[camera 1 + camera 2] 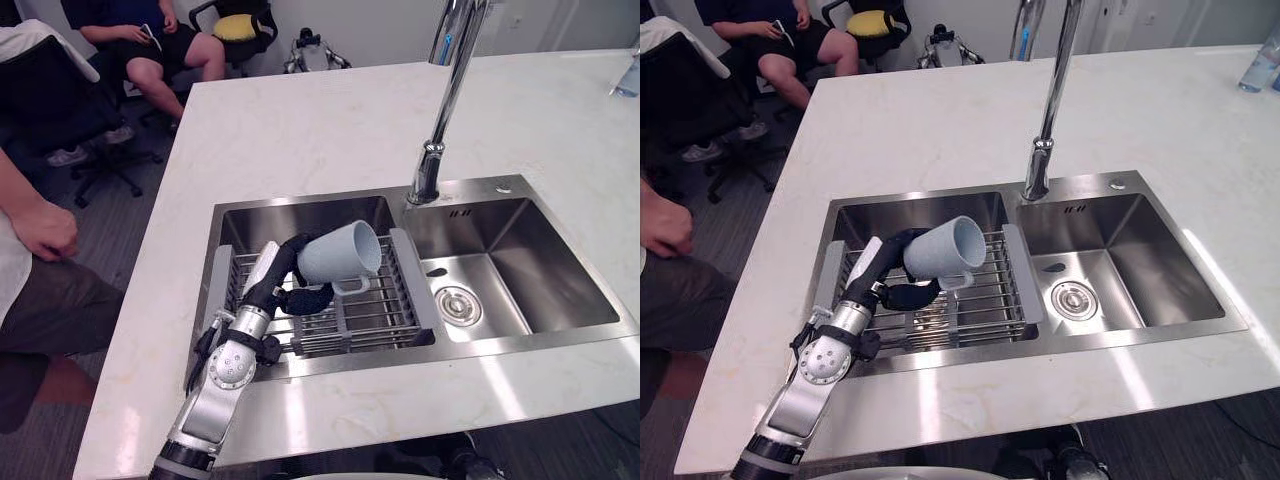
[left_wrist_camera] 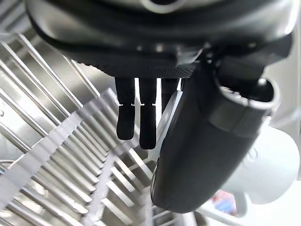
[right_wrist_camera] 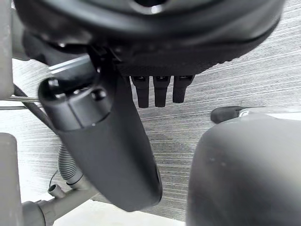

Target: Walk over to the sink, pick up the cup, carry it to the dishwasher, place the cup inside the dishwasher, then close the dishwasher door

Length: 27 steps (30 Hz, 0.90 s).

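Observation:
A pale blue-grey cup (image 1: pixel 345 250) lies tilted on its side above the wire rack (image 1: pixel 375 312) in the left basin of the steel sink (image 1: pixel 520 345). Its mouth faces right and its handle points down. My left hand (image 1: pixel 283 270) reaches in from the lower left and is shut on the cup, with fingers behind its base and the thumb under its body. In the left wrist view the thumb (image 2: pixel 202 141) crosses in front of the cup (image 2: pixel 273 169), over the rack bars. My right hand (image 3: pixel 113 146) hangs over grey floor with relaxed fingers and holds nothing.
A tall chrome faucet (image 1: pixel 440 110) rises behind the sink's divider. The right basin has a drain (image 1: pixel 458 305). White counter (image 1: pixel 300 120) surrounds the sink. A person (image 1: pixel 150 45) sits on a chair at the back left, and another person's hand (image 1: pixel 45 228) is close at the left. A bottle (image 1: pixel 1260 65) stands far right.

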Motion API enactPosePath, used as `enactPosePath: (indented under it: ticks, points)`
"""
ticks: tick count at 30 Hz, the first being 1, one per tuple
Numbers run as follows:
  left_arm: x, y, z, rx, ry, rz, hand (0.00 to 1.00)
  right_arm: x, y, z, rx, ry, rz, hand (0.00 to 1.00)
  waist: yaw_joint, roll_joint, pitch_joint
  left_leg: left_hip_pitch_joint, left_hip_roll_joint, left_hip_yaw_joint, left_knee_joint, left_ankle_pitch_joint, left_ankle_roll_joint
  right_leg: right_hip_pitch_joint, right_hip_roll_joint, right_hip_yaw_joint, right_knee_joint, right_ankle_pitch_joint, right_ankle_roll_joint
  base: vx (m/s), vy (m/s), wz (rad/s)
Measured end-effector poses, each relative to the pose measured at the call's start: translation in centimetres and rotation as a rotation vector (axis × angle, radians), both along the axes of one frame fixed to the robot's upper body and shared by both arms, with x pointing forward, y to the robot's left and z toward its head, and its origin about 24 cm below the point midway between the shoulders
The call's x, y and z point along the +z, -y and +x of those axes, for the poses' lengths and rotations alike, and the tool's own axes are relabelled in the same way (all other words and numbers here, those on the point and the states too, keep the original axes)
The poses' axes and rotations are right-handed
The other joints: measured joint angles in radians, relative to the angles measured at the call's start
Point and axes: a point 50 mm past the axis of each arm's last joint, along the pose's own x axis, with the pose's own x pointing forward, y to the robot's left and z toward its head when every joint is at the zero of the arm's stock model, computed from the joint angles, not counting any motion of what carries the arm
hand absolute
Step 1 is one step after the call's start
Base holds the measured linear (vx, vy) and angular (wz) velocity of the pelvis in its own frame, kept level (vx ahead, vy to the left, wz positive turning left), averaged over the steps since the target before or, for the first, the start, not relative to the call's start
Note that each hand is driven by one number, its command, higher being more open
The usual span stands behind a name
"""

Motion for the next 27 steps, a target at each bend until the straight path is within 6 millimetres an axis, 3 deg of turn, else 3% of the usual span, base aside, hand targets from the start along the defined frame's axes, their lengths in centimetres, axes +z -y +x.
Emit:
enactPosePath:
  ticks: [5,13,16,18,20,21,22,23,25,27]
  points:
    - [1.8,0.2,-1.3,-0.014,0.037,-0.276,0.30,-0.1,0.3,-0.7,-0.040,-0.010,0.005,0.90,0.024,-0.006,-0.001,-0.001,-0.002,0.003,-0.002,0.002,0.002,-0.002,-0.002,0.005,0.009,0.000,0.001,0.00,0.000,0.00]
    - [3.3,0.6,-2.5,-0.039,0.090,-0.435,0.30,-0.3,0.1,-1.2,-0.050,-0.021,0.011,0.90,0.031,-0.031,-0.020,0.010,0.004,0.040,0.003,0.000,0.001,-0.013,0.004,0.044,0.020,0.005,0.007,-0.01,-0.005,-0.14]
    - [3.9,1.1,-2.8,-0.055,0.111,-0.456,0.30,-0.2,-0.5,-0.8,-0.057,0.000,0.018,0.90,0.053,-0.057,-0.010,-0.009,0.011,0.068,0.025,-0.011,0.004,-0.059,0.005,0.081,0.059,0.010,0.014,-0.06,0.016,-0.33]
    - [5.0,1.2,-3.1,-0.065,0.161,-0.476,0.30,0.5,-1.5,0.8,-0.054,0.074,0.033,0.90,0.065,-0.072,0.003,-0.098,0.035,0.094,0.134,-0.054,0.019,-0.147,0.020,0.108,0.129,0.036,0.049,-0.15,0.007,-0.36]
    - [5.5,1.3,-3.1,-0.065,0.187,-0.485,0.30,0.9,-1.8,1.7,-0.048,0.109,0.034,0.90,0.070,-0.074,0.010,-0.147,0.055,0.103,0.191,-0.072,0.031,-0.184,0.031,0.107,0.134,0.078,0.078,-0.16,0.018,-0.32]
    - [5.8,1.3,-3.1,-0.060,0.205,-0.496,0.30,1.2,-1.7,2.4,-0.048,0.133,0.030,0.90,0.077,-0.061,0.021,-0.170,0.079,0.110,0.205,-0.072,0.042,-0.195,0.038,0.090,0.166,0.080,0.075,-0.18,0.030,-0.20]
    - [5.9,1.3,-3.1,-0.057,0.208,-0.503,0.30,1.3,-1.8,2.7,-0.045,0.141,0.030,0.90,0.077,-0.059,0.028,-0.171,0.079,0.107,0.208,-0.068,0.047,-0.210,0.032,0.075,0.266,0.023,0.064,-0.16,0.032,0.05]
    - [5.7,1.2,-3.2,-0.039,0.201,-0.516,0.30,1.3,-1.9,2.4,-0.045,0.134,0.027,0.90,0.081,-0.055,0.031,-0.169,0.073,0.097,0.211,-0.061,0.054,-0.216,0.007,0.050,0.471,-0.072,0.076,-0.12,0.004,0.20]
    - [5.7,1.2,-3.3,-0.031,0.205,-0.529,0.30,1.2,-1.9,1.8,-0.044,0.127,0.027,0.90,0.104,-0.064,0.024,-0.185,0.063,0.078,0.234,-0.055,0.055,-0.177,-0.020,0.056,0.642,-0.127,0.108,-0.10,-0.034,0.31]
    - [5.8,1.1,-3.5,-0.024,0.220,-0.537,0.30,1.3,-2.2,1.9,-0.032,0.136,0.029,0.90,0.132,-0.075,0.015,-0.231,0.051,0.063,0.252,-0.028,0.047,-0.127,-0.031,0.072,0.656,-0.134,0.112,-0.18,-0.128,0.25]
